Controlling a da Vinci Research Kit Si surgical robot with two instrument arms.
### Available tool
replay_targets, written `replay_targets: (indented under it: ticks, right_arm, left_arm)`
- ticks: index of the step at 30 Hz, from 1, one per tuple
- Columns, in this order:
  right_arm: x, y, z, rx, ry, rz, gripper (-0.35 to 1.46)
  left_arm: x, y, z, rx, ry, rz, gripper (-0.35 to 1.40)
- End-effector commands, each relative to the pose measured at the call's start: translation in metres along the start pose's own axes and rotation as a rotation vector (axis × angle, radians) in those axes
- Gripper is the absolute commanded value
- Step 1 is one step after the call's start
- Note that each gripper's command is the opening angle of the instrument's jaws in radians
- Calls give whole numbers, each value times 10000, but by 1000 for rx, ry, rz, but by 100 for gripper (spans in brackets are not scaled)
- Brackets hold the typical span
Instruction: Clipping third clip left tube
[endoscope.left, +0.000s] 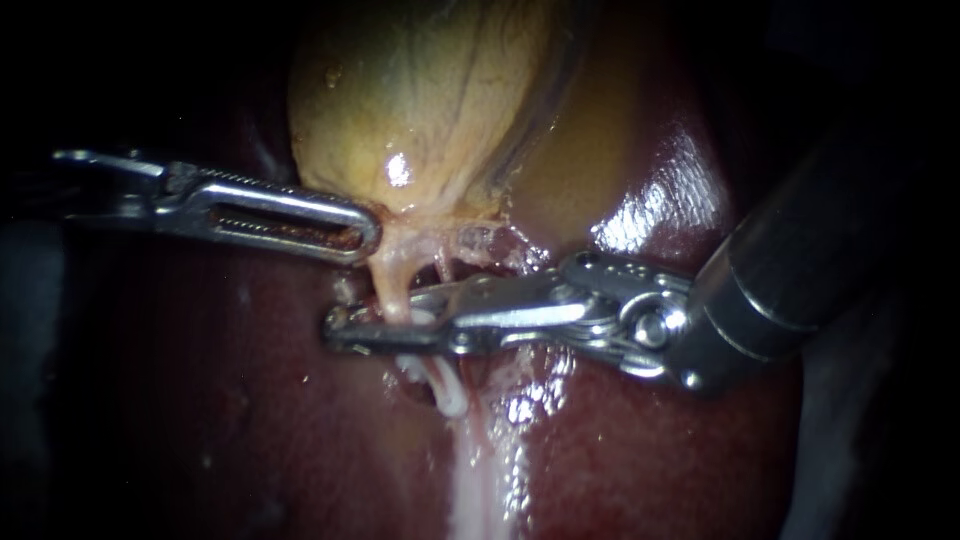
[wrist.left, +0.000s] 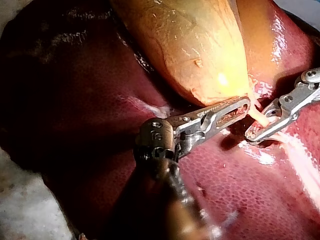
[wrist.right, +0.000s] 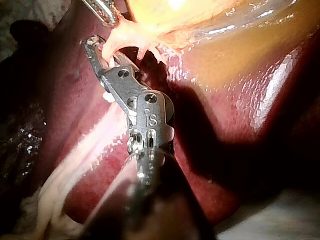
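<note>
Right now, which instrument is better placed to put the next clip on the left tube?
The right instrument: its open jaws straddle the left tube above the white clips; the left instrument sits at the gallbladder neck.

I find no label, brand or sign on the liver (endoscope.left: 250, 400) or the gallbladder (endoscope.left: 420, 90). The only marks are small stamped characters on metal. One set is on the wrist block of my left instrument (wrist.left: 242, 106), in the left wrist view. Another is on the wrist block of my right instrument (wrist.right: 95, 47), in the right wrist view. In the endoscope view, a row of tiny marks on my right instrument's upper link, at about 3 o'clock from centre, is too small to make out.
</note>
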Motion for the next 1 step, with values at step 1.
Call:
replay_targets:
  ticks: [1]
  right_arm:
    - [0, 0, 0, 0, 0, 0, -35]
  left_arm:
    - [0, 0, 0, 0, 0, 0, -35]
